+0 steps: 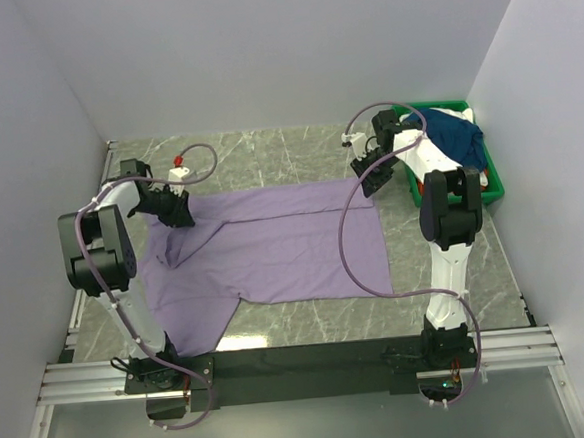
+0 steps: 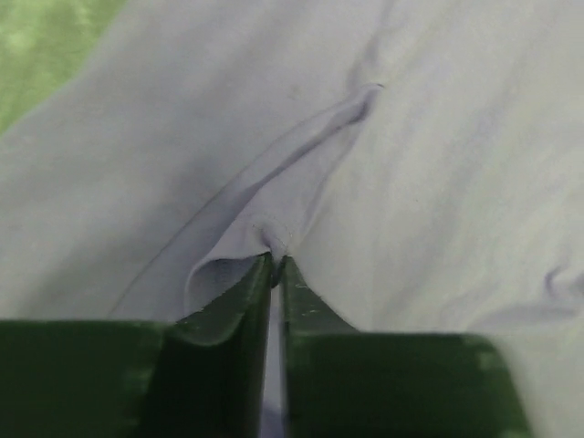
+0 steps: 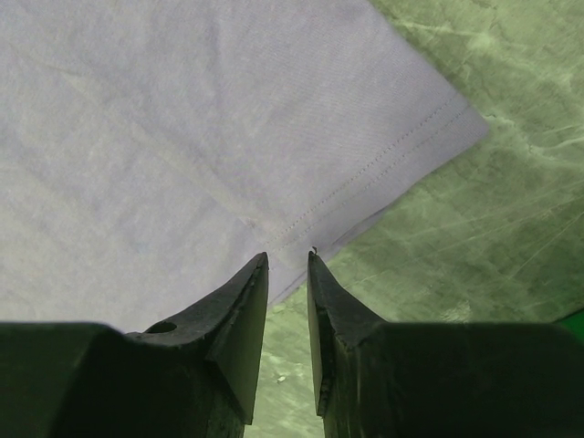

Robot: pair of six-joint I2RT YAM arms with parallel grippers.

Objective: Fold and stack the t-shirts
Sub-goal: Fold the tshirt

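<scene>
A lavender t-shirt (image 1: 284,245) lies spread across the middle of the marble worktop (image 1: 267,151). Its hem is on the right and its sleeves are toward the left. One sleeve reaches out to the near left, close to the left arm's base. The body of the shirt is mostly flat, with creases gathering at the far-left part.

The left hand (image 1: 179,215) is down on that far-left part of the shirt. In the left wrist view its fingers (image 2: 239,301) are drawn nearly together, and a raised fold of lavender cloth is nipped at their tips. A ridge of fabric runs away from the pinch toward the far side. A sliver of bare worktop shows in the top-left corner of that view.

The right hand (image 1: 371,178) is at the far-right corner of the shirt, just beside the hem. In its wrist view the two fingers stand a narrow way apart. The stitched hem edge passes under the gap between them — cloth on the left, bare marble on the right. The cloth there lies flat, and the fingers do not look closed on it.

At the far right of the worktop sits a green plastic bin (image 1: 494,187), well apart from the lavender shirt. A dark navy t-shirt (image 1: 457,137) is heaped in it.
</scene>
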